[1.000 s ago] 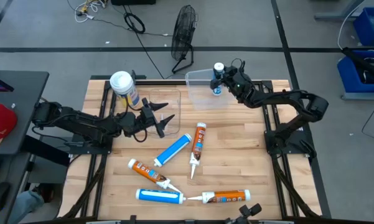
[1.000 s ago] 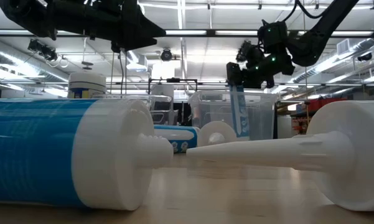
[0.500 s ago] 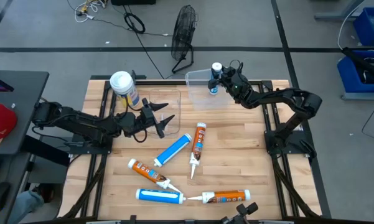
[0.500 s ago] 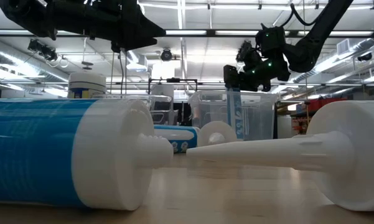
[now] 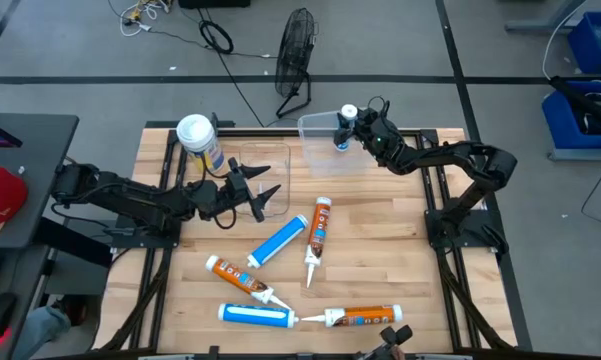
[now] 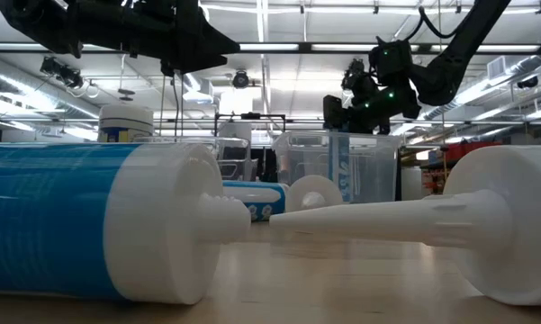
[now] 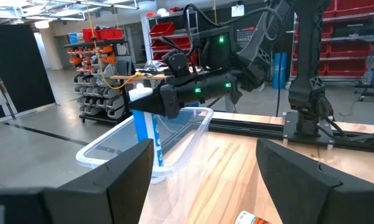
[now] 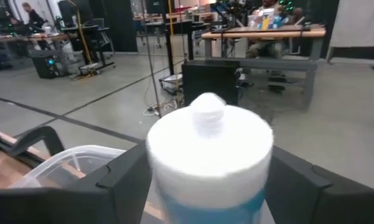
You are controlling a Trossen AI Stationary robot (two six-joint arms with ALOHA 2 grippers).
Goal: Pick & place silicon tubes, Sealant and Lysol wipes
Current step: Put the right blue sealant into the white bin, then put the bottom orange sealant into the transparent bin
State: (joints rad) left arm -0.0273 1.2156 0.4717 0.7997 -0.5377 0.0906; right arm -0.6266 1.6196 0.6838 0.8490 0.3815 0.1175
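The right gripper [image 5: 358, 127] sits at the upper centre of the high view, over the clear bin [image 5: 315, 125], with 1 blue tube [image 5: 347, 128] standing upright between its fingers. In the right wrist view the tube's white cap fills the gap between the fingers; whether they press on it or have just let go I cannot tell. The left gripper [image 5: 263, 193] hangs open and empty at centre left, just beside a second clear tray [image 5: 280, 160].

The Lysol wipes [image 5: 199, 139] stand upright at the upper left of the table. 5 more tubes lie in the lower centre, 2 blue and 3 orange.

Risk, as I judge it: if the tube is released while upright it may topple against the bin wall or catch on the rim, because its base seems not fully settled on the floor. A fast withdrawal could also drag it back out or nudge the light bin.

Hidden: the tube's base and the bin floor. The low view is largely blocked by 2 near tubes.
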